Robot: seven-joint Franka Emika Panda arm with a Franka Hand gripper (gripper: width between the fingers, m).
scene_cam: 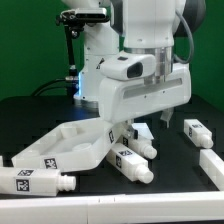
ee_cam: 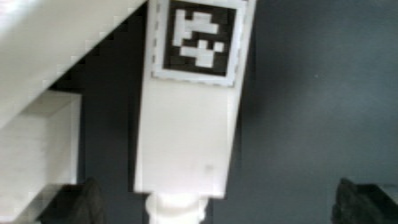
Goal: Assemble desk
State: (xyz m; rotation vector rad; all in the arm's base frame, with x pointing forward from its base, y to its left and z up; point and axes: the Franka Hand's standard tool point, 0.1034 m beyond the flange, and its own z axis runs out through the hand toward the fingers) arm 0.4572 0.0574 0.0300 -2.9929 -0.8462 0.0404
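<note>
Between fingers of spread pincer [ee_cam: 214, 205]: tagged desk leg [ee_cam: 187, 130], peg end nearest fingertips, untouched; tabletop panel [scene_cam: 72, 142] beside.

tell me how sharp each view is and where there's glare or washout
Exterior view: mostly sharp, but the white tabletop panel and a leg wash out against the black table, with a blue glow behind the arm. Wrist view: soft throughout; the leg is hazy, its tag fuzzy-edged, the white part beside it nearly blown out.
</note>
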